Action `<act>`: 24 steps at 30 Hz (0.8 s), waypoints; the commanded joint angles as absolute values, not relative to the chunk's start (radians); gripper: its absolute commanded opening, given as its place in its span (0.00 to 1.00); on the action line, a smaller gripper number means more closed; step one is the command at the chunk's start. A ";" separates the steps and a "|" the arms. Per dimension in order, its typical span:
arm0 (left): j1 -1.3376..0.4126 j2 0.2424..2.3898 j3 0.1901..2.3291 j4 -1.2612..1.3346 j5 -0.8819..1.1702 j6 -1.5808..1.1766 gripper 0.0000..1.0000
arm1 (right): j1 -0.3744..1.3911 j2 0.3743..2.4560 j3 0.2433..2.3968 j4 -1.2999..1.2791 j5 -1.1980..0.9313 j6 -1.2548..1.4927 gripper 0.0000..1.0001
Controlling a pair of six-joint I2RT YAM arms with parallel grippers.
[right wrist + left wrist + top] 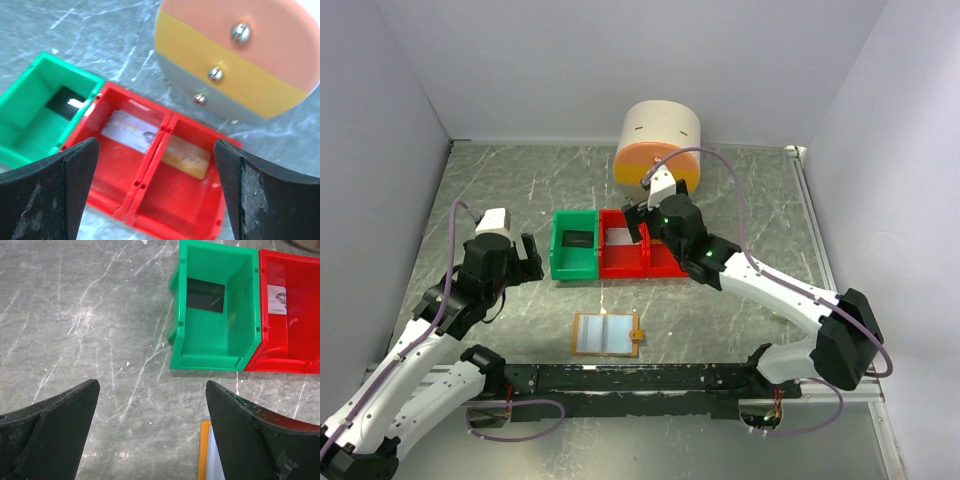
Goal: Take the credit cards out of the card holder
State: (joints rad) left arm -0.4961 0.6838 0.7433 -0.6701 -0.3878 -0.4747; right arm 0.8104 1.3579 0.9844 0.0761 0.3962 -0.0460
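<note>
Card holder [607,334] lies open on the bench [500,180] near the arm bases; credit cards [131,131] rest in the red bin [180,200] and green bin [200,347]. Left hand [152,384] and right hand [156,145] are spread, empty. The right hand, high over the red bin, is clear of its wall.

Left arm [415,355], right arm [785,290]: white links, black joints, lilac cable [720,165] along each. White block [492,222] at left wrist. Left gripper [152,382], right gripper [156,141]: black wedge fingers [260,190], faces scuffed pale.
</note>
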 commanded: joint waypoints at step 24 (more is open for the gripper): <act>-0.491 0.740 0.755 -0.666 -0.409 -0.491 1.00 | 1.159 1.354 0.867 -0.242 0.511 0.819 0.92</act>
